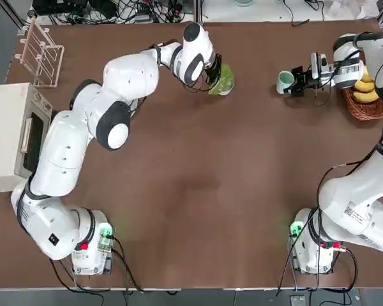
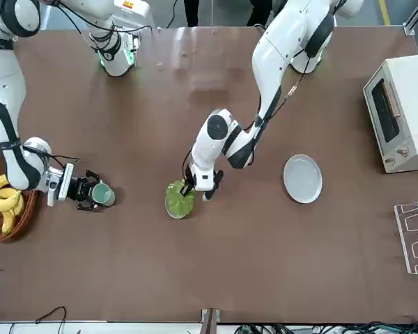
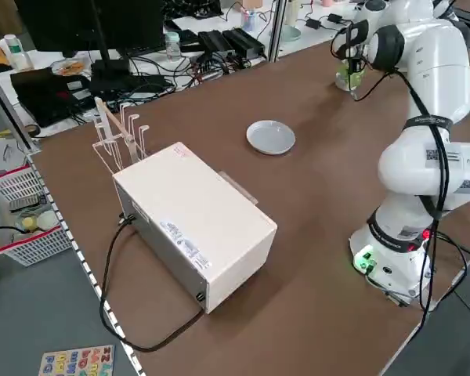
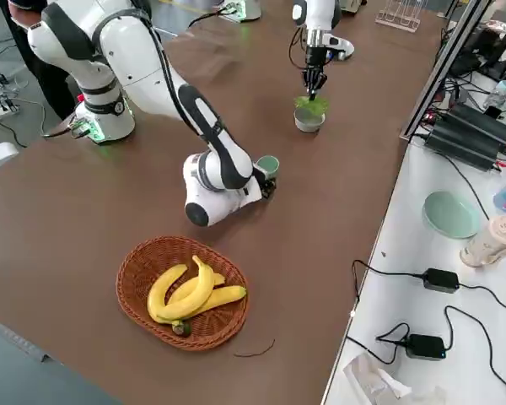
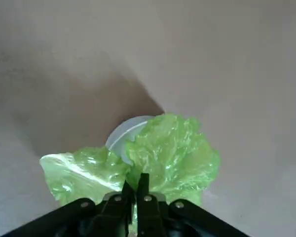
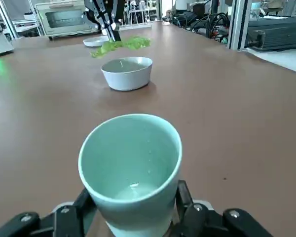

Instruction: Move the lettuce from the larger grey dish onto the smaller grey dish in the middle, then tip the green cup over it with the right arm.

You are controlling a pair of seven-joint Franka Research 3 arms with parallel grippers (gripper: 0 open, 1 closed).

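Lettuce (image 5: 163, 148) is pinched in our left gripper (image 5: 136, 190) just above the smaller grey dish (image 6: 127, 72) (right gripper (image 6: 133, 215) is clamped on the green cup (image 6: 130, 170)), so we'd lower it dead centre before letting go.

My arms are white with black cables, and my left gripper (image 5: 136, 190) is black. The lettuce (image 5: 163, 153) it pinches is bright, glossy light green. The bowl (image 6: 127, 72) is pale grey-white, the plate (image 2: 302, 178) light grey, the cup (image 6: 130, 173) mint green. The table (image 1: 230, 185) is plain brown. Yellow bananas (image 4: 190, 291) lie in a tan woven basket (image 4: 139, 270).
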